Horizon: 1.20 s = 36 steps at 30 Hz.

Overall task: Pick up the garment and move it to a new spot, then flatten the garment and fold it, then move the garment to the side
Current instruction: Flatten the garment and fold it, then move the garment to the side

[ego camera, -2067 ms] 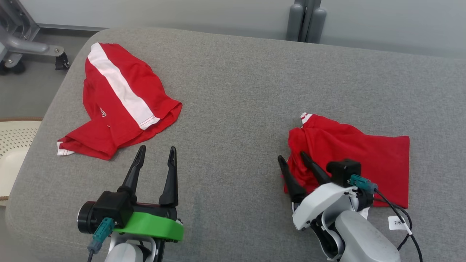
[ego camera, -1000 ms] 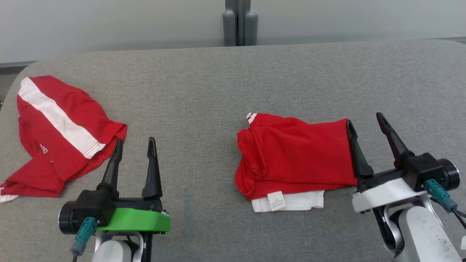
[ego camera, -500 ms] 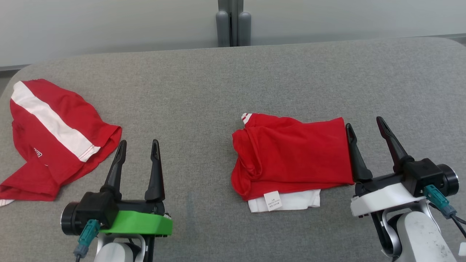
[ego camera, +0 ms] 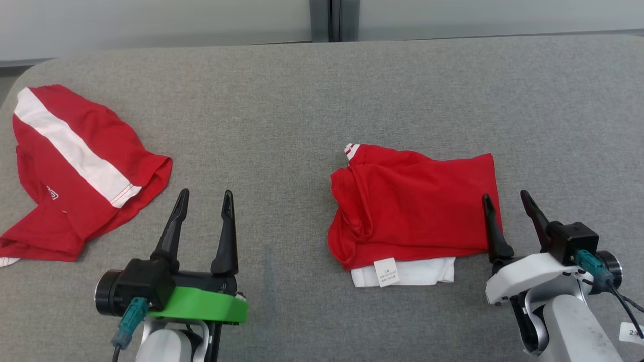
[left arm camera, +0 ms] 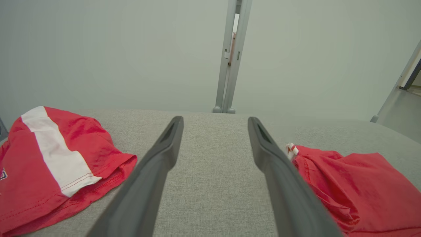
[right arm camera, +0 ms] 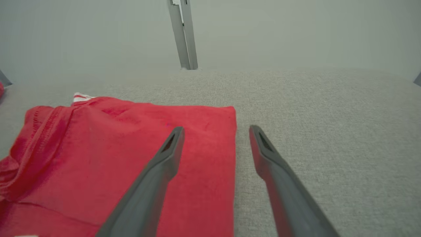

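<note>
Red cloth in a rough rectangle, the folded garment (ego camera: 417,201) lies right of centre on the grey cushion (ego camera: 282,125); your right gripper (ego camera: 504,195) is spread and empty, one finger over the garment's right edge and the other over bare cushion. It looks ready to go aside, so come in low at that edge, pinch every layer including the white layer (ego camera: 427,274) underneath, and drag rather than lift so the fold holds. Your left gripper (ego camera: 206,192), also spread and empty, sits between it and the crumpled garment (ego camera: 75,156); keep clear of that one.
</note>
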Available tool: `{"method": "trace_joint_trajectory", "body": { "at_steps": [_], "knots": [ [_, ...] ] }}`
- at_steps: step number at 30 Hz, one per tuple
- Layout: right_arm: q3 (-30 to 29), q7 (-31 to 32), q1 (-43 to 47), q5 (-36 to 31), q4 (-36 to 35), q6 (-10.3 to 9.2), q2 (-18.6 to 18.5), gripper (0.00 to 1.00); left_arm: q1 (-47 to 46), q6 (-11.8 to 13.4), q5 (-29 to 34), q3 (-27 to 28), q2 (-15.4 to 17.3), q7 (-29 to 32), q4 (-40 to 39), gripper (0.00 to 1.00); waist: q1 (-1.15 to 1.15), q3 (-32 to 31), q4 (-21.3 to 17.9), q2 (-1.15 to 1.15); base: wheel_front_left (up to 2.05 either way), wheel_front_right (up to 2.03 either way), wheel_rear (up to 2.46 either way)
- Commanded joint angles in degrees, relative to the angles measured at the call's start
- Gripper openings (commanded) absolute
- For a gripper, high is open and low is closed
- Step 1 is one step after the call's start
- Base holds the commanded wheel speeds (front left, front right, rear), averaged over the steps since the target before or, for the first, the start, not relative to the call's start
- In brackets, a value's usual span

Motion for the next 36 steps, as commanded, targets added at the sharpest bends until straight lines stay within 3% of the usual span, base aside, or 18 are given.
{"method": "trace_joint_trajectory", "body": {
  "at_steps": [1, 8, 17, 18, 19, 30, 36],
  "knots": [
    [-0.68, -0.19, -1.45, -0.02, 1.09, -0.09, 0.11, 1.00, -1.30, -0.29, 0.28, -0.07, 0.11, 0.00, -0.06, 1.00, 0.00, 1.56, 1.07, 0.00, 0.00, 0.00, 0.00],
    [-3.99, -0.18, -5.62, 0.71, 10.06, -0.09, 0.98, 1.00, -2.85, -0.68, 0.31, -1.05, 0.11, 0.00, 0.32, 1.00, 0.00, 4.26, 3.20, 0.00, 0.00, 0.00, 0.00],
    [-0.87, -0.03, -7.80, 4.61, 16.12, -0.05, 1.37, 1.00, -3.17, -0.88, 0.70, -0.97, 0.11, 0.00, 0.63, 1.00, 0.00, 4.72, 3.72, 0.00, 0.00, 0.00, 0.00],
    [-0.41, -0.02, -7.89, 4.93, 16.82, -0.05, 1.42, 0.95, -3.20, -0.89, 0.75, -1.04, 0.11, 0.00, 0.61, 1.00, 0.00, 4.65, 3.60, 0.00, 0.00, 0.00, 0.00],
    [0.28, 0.03, -8.01, 5.27, 17.71, -0.04, 1.47, 0.03, -3.24, -0.91, 0.86, -1.13, 0.11, 0.00, 0.54, 1.00, 0.00, 4.52, 3.38, 0.00, 0.00, 0.00, 0.00],
    [5.17, -0.12, -10.76, 2.47, 13.79, -0.10, -3.83, 0.00, -3.84, -1.66, 2.03, -1.70, 0.11, 0.00, -1.21, 1.00, 0.00, 4.39, -1.86, 0.00, 0.00, 0.00, 0.00],
    [9.15, -0.17, -15.45, 0.56, 11.59, -0.10, -11.85, 0.00, -7.12, -2.78, 4.83, -4.39, 0.13, 0.00, -3.08, 1.00, 0.00, 7.87, -7.42, 0.00, 0.00, 0.00, 0.00]
  ]
}}
